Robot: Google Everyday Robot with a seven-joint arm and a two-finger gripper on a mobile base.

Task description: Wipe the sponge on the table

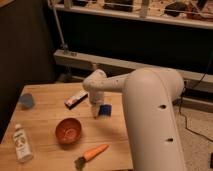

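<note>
Clutter sits round the hand [96,113] on the plank tabletop [45,116]. From the hand, a red bowl [68,131] lies at seven o'clock, near but apart. A black-and-white box [76,99] lies at ten o'clock, set slantwise across the planks. A pale blue cup [27,100] stands well off at nine o'clock, by the tabletop's left edge. A clear bottle [22,143] with a white cap stands at eight o'clock near the front left corner. A carrot [95,152] lies at six o'clock close to the front edge, its green end pointing left. The bowl and the box are the nearest neighbours, both on the hand's left. The bulky white arm [150,115] comes in from the right and hides the tabletop's right part.

The sponge [105,109], a small dark blue block, lies on the tabletop at three o'clock from the hand, right against it and about mid-tabletop. The hand points down with its tip at the planks and its fingers drawn together. Whether they pinch the sponge's near edge cannot be told.
</note>
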